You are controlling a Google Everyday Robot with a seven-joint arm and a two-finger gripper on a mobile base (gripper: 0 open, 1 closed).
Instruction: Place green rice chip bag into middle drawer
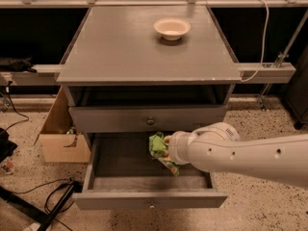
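Cabinet (144,47): grey, top drawer front (115,119) shut.
Middle drawer (120,160): pulled out toward near side, dark floor visible.
Arm (240,158): white, reaches in from right.
White bowl (172,28): far on cabinet top.
Green rice chip bag (156,146): over drawer interior, right of centre, at gripper (166,152). Touching floor or not: can't tell.
Gripper state: can't tell (tip hidden by wrist + bag).
Handling est.: v. light, soft, crinkly; film likely slippery, contents brittle. Pinch at seam/edge, low force.
Print on bag: not legible. No other labels.
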